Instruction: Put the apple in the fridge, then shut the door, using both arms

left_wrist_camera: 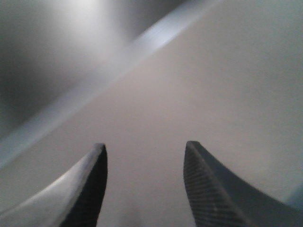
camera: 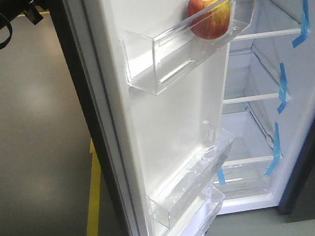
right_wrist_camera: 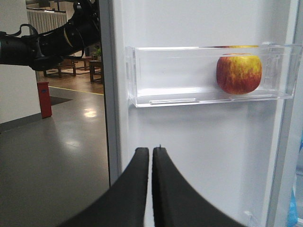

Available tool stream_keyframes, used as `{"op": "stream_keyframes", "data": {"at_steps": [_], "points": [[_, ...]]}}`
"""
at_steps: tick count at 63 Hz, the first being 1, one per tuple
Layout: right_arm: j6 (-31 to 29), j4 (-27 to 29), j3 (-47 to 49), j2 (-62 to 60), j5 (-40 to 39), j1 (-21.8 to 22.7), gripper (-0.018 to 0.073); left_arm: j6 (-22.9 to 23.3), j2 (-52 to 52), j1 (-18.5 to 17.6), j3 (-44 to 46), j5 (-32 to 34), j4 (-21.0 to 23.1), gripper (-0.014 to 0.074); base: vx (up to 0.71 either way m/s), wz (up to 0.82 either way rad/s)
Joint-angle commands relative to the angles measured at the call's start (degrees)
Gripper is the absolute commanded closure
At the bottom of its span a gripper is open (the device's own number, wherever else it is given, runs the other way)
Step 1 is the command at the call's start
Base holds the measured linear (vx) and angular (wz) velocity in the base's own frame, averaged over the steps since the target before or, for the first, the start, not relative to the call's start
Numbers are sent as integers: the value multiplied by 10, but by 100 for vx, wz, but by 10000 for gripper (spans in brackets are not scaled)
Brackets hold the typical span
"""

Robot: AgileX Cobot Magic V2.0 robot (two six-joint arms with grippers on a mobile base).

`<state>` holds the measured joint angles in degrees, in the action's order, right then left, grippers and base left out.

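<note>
1. Lower clear bins (camera: 193,187) on the open door (camera: 169,122) lie nearest in the front view. The apple (camera: 209,15) sits at the right end of the upper bin (camera: 156,56), and the fridge (camera: 311,79) shelves are far right.
2. Left wrist view: the left gripper (left_wrist_camera: 145,145) is about half open and holds nothing. It faces a blurred grey surface, probably the door's outer side.
3. Right wrist view: the right gripper (right_wrist_camera: 151,150) has its fingers pressed together, empty, near the door's inner face below the bin. Placing looks done; closing is not. Draw the right arm clear of the swing, then push steadily from the left so the apple doesn't roll.

Curved black fingers (left_wrist_camera: 208,189) on the left tool (left_wrist_camera: 145,146) and right tool (right_wrist_camera: 150,150).
</note>
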<state>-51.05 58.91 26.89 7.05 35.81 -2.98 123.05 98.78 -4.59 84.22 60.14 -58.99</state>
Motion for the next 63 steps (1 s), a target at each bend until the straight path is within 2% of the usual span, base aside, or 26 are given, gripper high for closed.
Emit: {"op": "stream_keyframes", "data": {"at_steps": [1,7,17,25,35,43,56,63], "points": [[-3,17,12,9,-39,1,524,3,-28,-39,19,88,13,227,0,0],[-3,17,12,9,-52,1,512,3,-28,-84,19,94,-5,227,0,0],[-3,17,12,9,-73,1,498,3,-28,-166,19,88,-66,227,0,0],[-3,9,12,9,-110,1,482,3,-28,-183,19,89,-88,227,0,0],[-3,-21,13,34,-175,1,418,0,-29,-153,20,85,-88,227,0,0],[-10,-44,17,97,-236,1,304,-26,-29,-111,20,82,-95,227,0,0],[-38,-48,62,254,-365,1,78,-32,-29,-38,20,62,-157,227,0,0],[-55,-46,107,346,-432,1,22,-31,-29,-7,20,61,-188,227,0,0]]}}
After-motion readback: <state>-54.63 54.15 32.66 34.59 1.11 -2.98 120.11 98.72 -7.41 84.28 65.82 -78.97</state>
